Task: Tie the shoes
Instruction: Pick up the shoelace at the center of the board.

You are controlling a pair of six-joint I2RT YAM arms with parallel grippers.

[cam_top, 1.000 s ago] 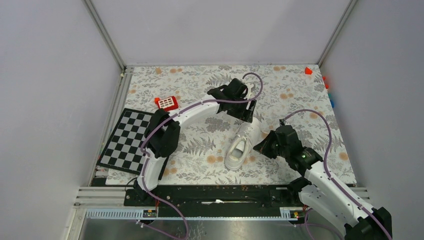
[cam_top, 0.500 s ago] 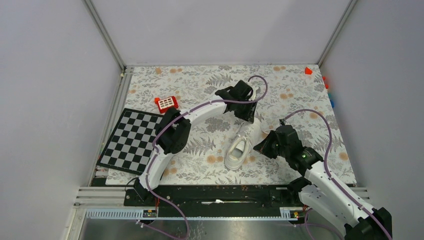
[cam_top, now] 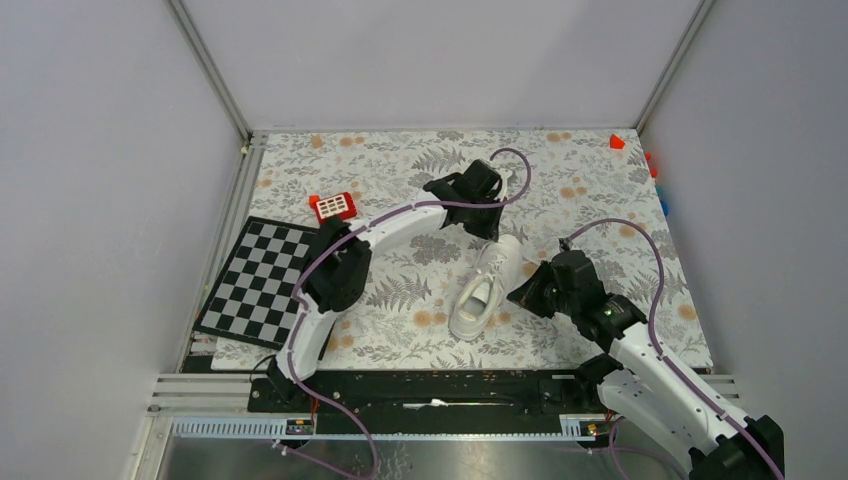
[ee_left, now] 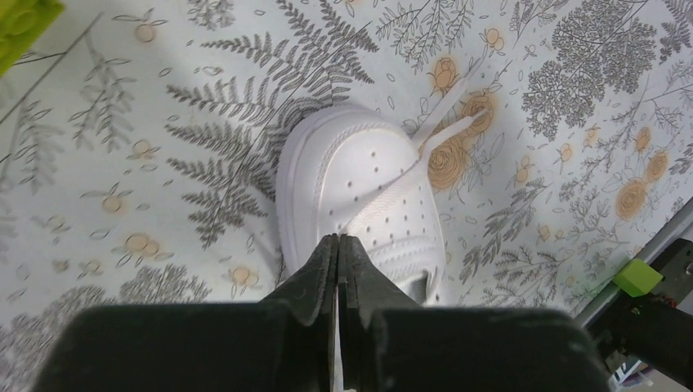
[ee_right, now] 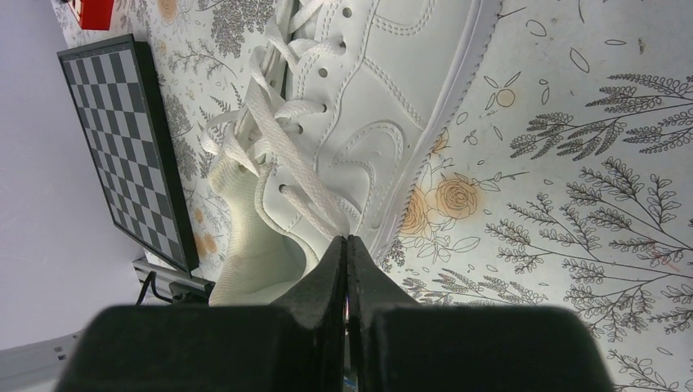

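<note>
One sneaker (cam_top: 481, 290) lies near the middle of the floral surface (cam_top: 400, 160), toe toward the far side and heel toward the arms' bases. Two arms work at it, one at the toe and one at the right side. The left hand (ee_left: 337, 241) hangs over the toe with its two fingers pressed together, clenched on a lace end (ee_left: 392, 192) that runs flat across the perforated toe cap into the fingertips. Two more lace strands trail off the toe onto the surface. The right hand (ee_right: 346, 242) sits at the sneaker's right side near the eyelets, its two fingers also pressed tight, clenched on the other lace end (ee_right: 315, 204), which leads from the loose lacing straight into the tips. One chessboard (cam_top: 258, 280) lies at the left edge of the surface, well apart from the sneaker. One red block (cam_top: 334, 206) sits just beyond the chessboard. One small red piece (cam_top: 616, 142) rests in the far right corner, and the left wrist view shows one green block (ee_left: 23, 20)
</note>
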